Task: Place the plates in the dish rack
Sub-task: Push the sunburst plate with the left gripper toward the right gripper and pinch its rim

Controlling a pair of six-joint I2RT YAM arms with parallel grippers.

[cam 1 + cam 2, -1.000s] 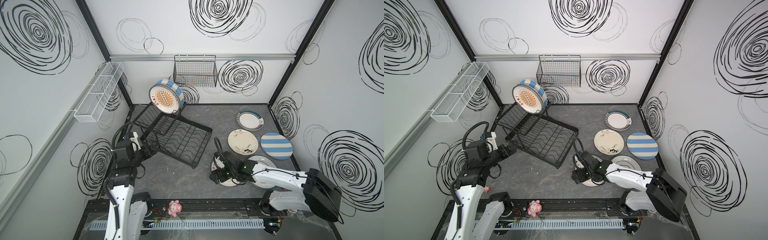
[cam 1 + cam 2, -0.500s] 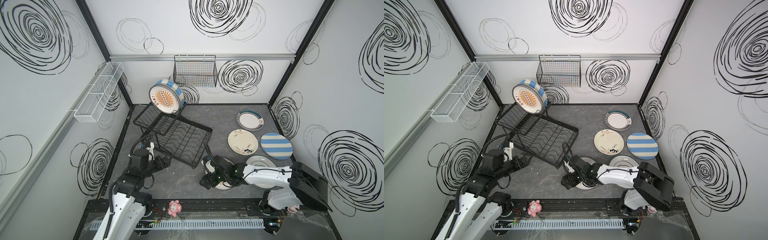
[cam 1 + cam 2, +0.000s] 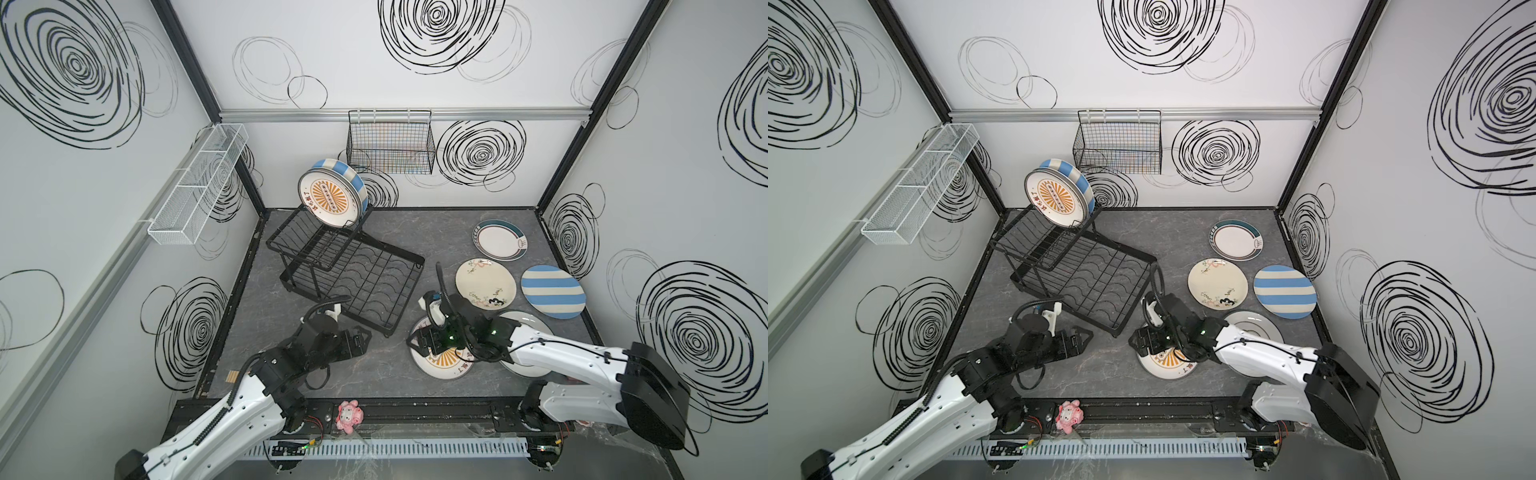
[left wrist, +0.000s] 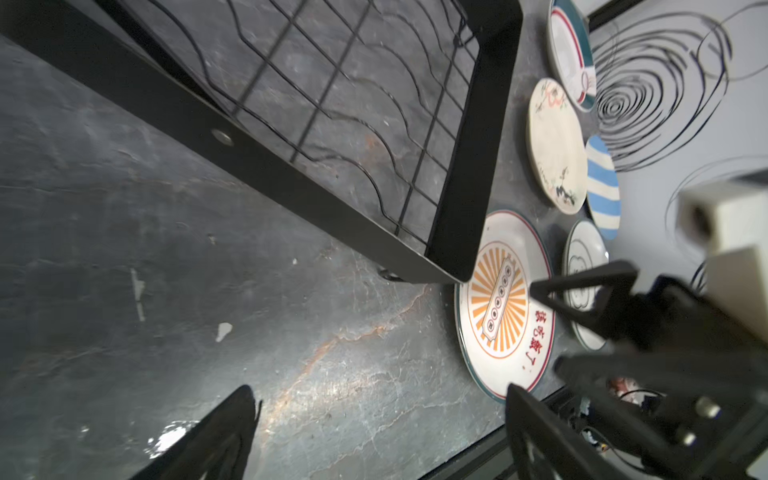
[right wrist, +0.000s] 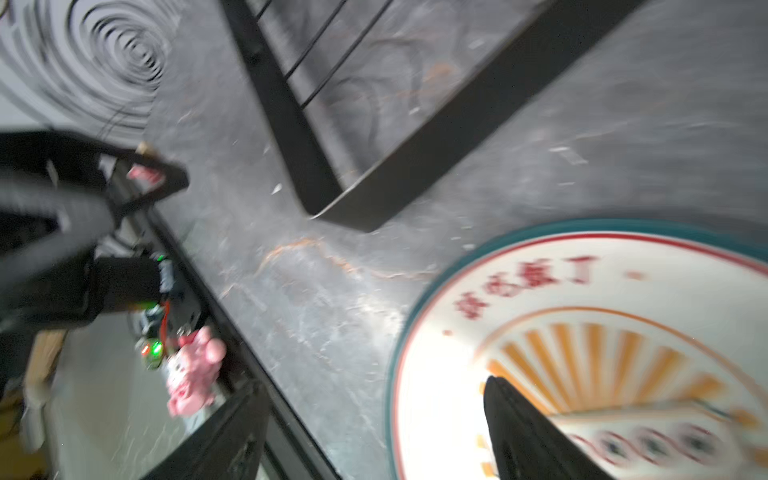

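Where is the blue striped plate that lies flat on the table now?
In both top views the blue striped plate lies at the right edge of the table, right of the floral plate, with the teal-rimmed plate behind it.

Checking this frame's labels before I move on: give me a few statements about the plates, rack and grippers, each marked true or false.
1. Two plates stand on edge on the dish rack's upper tier. True: the standing sunburst plate in front, the standing striped plate behind it.
2. The right gripper is shut on the flat sunburst plate. False: its jaws are open, one finger over the plate and the other past its rim.
3. The left gripper holds a plate. False: it is open and empty, near the rack's corner.
4. The flat striped plate lies beside the floral plate. True.
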